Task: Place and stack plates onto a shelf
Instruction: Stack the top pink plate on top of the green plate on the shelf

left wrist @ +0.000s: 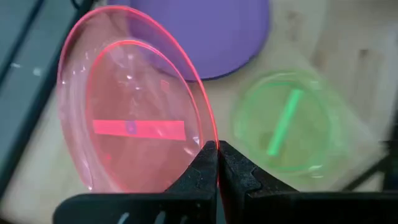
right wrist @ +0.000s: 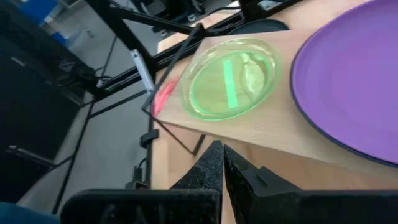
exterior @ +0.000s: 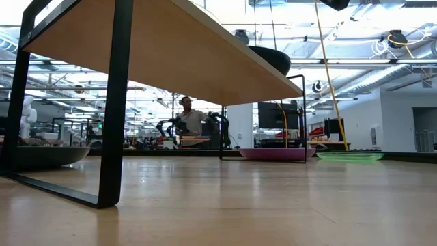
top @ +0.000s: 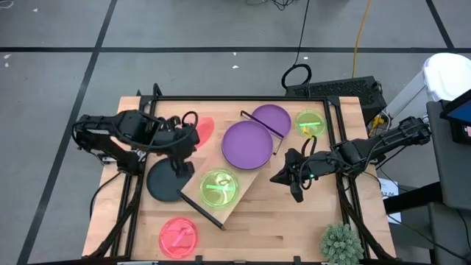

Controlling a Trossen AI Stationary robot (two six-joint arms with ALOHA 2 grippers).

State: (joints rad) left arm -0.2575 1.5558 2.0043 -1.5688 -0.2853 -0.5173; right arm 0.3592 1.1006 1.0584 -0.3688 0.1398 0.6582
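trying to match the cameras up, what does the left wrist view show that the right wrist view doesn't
Only the left wrist view shows the left gripper shut on the rim of a pink plate, held tilted over the shelf. Only the right wrist view shows the right gripper, shut and holding nothing, beside the shelf, with the floor past the table edge. Both show a lime-green plate lying on the shelf and part of the purple plate next to it.
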